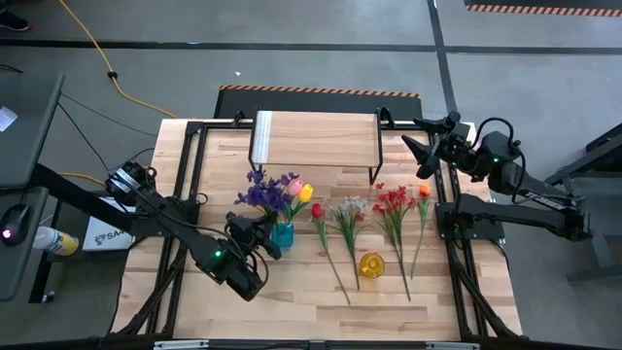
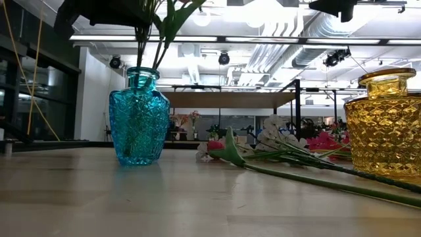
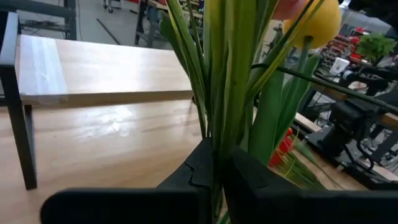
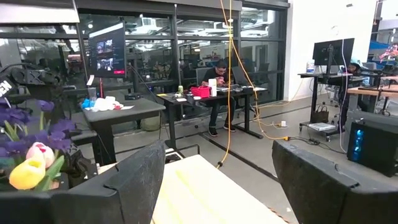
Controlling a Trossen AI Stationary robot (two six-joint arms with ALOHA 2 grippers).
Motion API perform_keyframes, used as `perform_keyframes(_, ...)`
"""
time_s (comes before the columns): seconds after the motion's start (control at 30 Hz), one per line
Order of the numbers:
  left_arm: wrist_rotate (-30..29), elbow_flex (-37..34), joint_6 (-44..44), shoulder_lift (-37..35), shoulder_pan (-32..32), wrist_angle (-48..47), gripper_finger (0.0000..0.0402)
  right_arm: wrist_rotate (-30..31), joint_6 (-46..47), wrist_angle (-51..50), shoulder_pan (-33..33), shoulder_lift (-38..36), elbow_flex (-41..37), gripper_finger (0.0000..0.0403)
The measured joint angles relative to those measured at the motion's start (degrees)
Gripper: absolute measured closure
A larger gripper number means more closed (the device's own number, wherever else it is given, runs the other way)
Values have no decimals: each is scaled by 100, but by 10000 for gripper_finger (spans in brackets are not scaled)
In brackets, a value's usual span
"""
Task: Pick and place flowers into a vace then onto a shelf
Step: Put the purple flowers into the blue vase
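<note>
- Left gripper (image 3: 214,177) is pinched nearly shut on a bunch of green stems right above the blue vase (image 1: 282,234), so this looks like the drop-in step for that bunch.
- The other flowers (image 1: 364,222) lie loose on the table near a yellow vase (image 1: 371,264).
- Right gripper (image 1: 425,136) waits wide open and empty by the shelf (image 1: 316,136).
- Next is probably letting go and backing off without tipping the vase.

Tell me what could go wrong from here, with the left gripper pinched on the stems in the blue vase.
1. The left gripper is shut on the stems standing in the blue vase; pulling sideways could tip the vase.
2. Loose flowers lie close beside it and the yellow vase; a sweep might scatter them.
3. The right gripper waits open near the shelf.
</note>
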Motion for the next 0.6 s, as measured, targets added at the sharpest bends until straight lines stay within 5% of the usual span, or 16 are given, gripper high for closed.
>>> perform_keyframes(0.6, 774, 0, -134, -8, -4, 5, 324, -38, 26, 2, 0, -1, 1, 116)
